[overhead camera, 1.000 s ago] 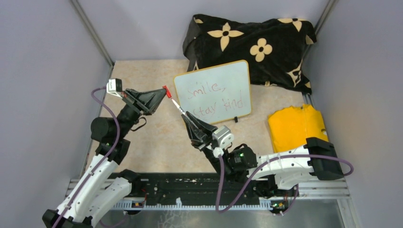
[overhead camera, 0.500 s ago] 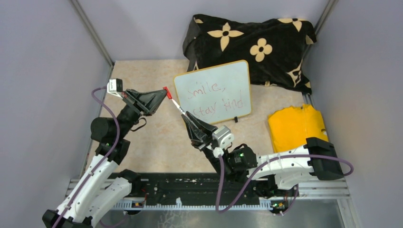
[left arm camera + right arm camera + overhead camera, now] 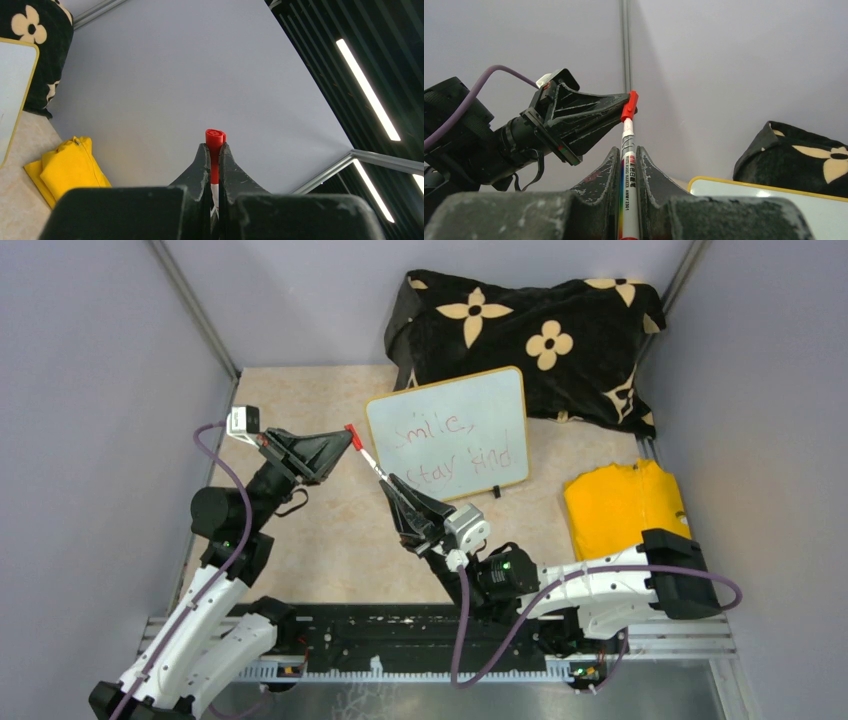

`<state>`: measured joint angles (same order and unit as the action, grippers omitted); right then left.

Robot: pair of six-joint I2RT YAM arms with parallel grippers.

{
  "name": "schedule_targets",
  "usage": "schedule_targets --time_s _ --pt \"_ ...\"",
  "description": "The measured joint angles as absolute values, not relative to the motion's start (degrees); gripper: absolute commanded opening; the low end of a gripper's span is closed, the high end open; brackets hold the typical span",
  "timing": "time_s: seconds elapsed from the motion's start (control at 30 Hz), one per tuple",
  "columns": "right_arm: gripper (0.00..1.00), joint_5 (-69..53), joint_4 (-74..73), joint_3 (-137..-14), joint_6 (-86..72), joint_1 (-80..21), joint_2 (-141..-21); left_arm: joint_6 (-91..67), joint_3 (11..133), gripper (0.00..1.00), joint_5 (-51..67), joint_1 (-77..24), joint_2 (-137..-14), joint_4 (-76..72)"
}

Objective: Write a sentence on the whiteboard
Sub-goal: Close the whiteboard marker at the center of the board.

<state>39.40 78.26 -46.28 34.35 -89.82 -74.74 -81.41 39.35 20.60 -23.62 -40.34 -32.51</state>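
Note:
The whiteboard [image 3: 450, 430], white with a yellow frame, leans at the back centre, and the red sentence [image 3: 455, 447] "Smile, stay kind" runs across it in two lines. A white marker [image 3: 368, 458] hangs in the air just left of the board, spanning between both grippers. My right gripper [image 3: 390, 483] is shut on the marker's barrel [image 3: 628, 165]. My left gripper [image 3: 347, 437] is shut on the red cap [image 3: 215, 137] at the marker's far end [image 3: 629, 106]. The board's edge also shows in the left wrist view [image 3: 12, 90] and the right wrist view [image 3: 764, 200].
A black cloth with cream flowers [image 3: 540, 330] is bunched behind the whiteboard. A folded yellow cloth [image 3: 620, 505] lies at the right. Grey walls close in on both sides, and a metal rail [image 3: 430, 640] runs along the near edge.
My right arm has stayed still with the marker. Both grips are unchanged.

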Motion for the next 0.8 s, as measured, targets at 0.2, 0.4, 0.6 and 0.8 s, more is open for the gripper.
schedule_targets --time_s 0.2,0.4,0.6,0.8 --pt "0.00 39.40 78.41 -46.28 34.41 -89.67 -74.98 -81.43 39.35 0.00 20.95 -23.64 -40.34 -32.51" --pt "0.00 39.35 78.46 -46.28 34.39 -89.34 -75.20 -81.47 39.35 0.00 21.10 -23.64 -40.34 -32.25" --pt "0.00 39.40 79.15 -46.30 34.48 -88.82 -75.81 -81.65 39.35 0.00 21.04 -24.03 -41.04 -32.18" --pt "0.00 39.55 81.08 -46.35 35.44 -87.96 -77.19 -82.24 39.35 0.00 20.99 -24.45 -42.61 -32.84"
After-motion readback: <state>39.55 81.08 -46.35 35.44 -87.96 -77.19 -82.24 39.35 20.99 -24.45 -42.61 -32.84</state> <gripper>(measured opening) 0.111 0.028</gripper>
